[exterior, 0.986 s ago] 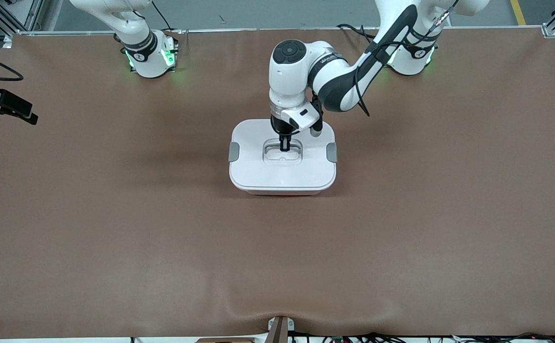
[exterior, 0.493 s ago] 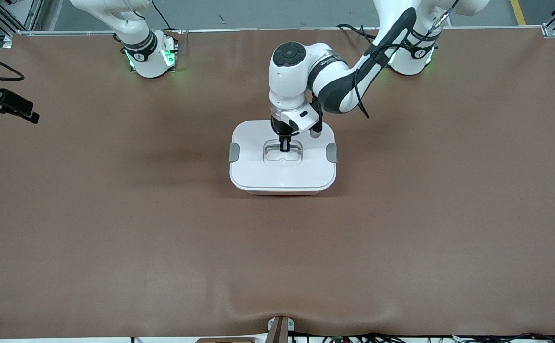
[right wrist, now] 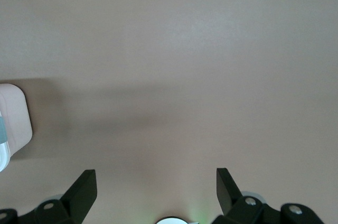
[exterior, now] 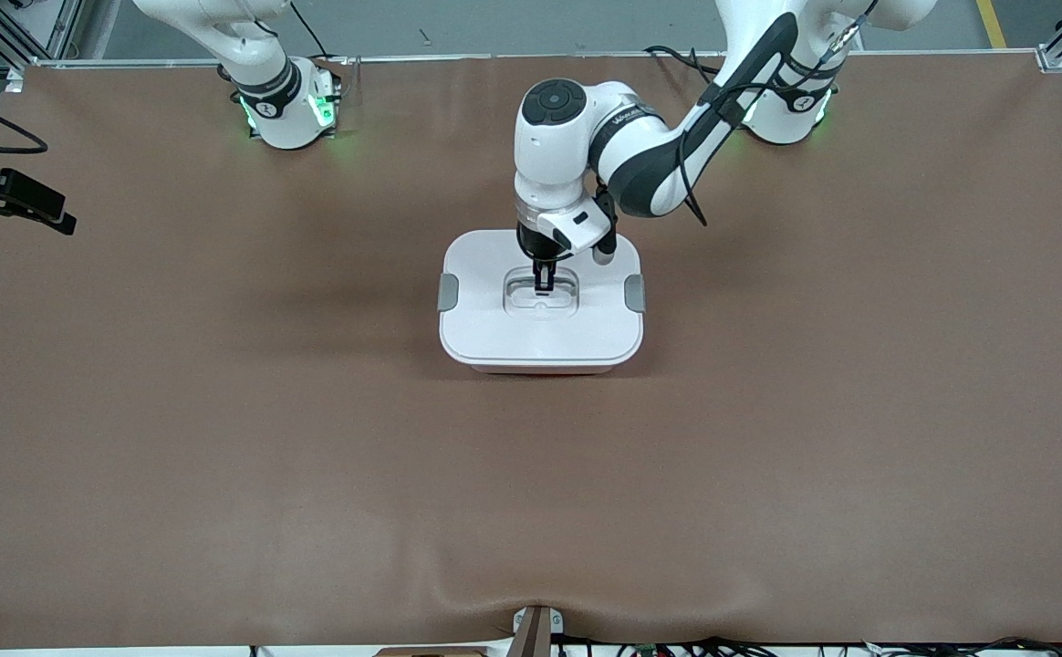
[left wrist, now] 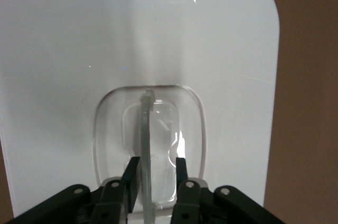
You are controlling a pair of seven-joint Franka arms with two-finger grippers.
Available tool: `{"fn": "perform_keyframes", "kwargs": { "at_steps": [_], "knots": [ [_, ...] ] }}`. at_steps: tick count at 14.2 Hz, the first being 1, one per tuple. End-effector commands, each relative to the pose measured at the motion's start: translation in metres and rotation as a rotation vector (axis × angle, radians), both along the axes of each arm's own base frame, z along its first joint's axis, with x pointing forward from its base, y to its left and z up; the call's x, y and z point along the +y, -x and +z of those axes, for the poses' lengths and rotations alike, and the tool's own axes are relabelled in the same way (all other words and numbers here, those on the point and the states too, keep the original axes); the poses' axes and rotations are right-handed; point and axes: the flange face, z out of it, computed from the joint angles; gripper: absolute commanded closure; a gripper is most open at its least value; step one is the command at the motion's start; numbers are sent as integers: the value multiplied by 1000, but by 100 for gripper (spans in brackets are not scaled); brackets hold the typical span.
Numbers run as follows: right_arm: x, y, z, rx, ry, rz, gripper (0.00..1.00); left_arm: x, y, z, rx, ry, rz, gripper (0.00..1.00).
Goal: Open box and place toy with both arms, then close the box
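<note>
The box (exterior: 540, 333) stands at the table's middle with its white lid (left wrist: 79, 49) on and grey clips (exterior: 448, 292) at both ends. My left gripper (exterior: 543, 285) reaches straight down into the lid's recess. Its fingers (left wrist: 130, 174) stand a little apart on either side of the clear handle (left wrist: 146, 129), with a gap at one finger, so it is open. My right gripper (right wrist: 156, 177) is open wide over bare table near its arm's base and holds nothing; that arm waits. The toy is out of view.
Brown mat (exterior: 531, 493) covers the whole table. A black clamp-like device (exterior: 11, 199) juts in at the right arm's end. A white rounded corner (right wrist: 13, 121) shows at the edge of the right wrist view.
The left gripper's fingers have parted slightly at the lid's handle. The left arm has shifted only a little over the box. The right arm has not moved.
</note>
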Motion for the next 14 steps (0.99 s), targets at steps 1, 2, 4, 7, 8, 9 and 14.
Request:
{"fn": "perform_keyframes", "kwargs": {
  "at_steps": [1,2,4,7,8,9,14],
  "knots": [
    [-1,2,2,4,-4,-16,0,6,-5,42,-17,-41,1,0],
    [0,2,2,4,-4,-14,0,8,-8,51,-6,-61,-16,0],
    [-1,2,2,4,-5,-16,0,14,-19,67,35,-68,-69,0],
    [0,2,2,4,-4,-14,0,50,-57,88,51,-91,-112,0],
    [0,2,2,4,-4,-14,0,63,-72,98,57,-95,-136,0],
    [0,2,2,2,-4,-14,0,74,-82,107,63,-98,-168,0],
    [0,3,4,1,-5,-16,0,156,-139,150,76,-99,-316,0]
  ]
}}
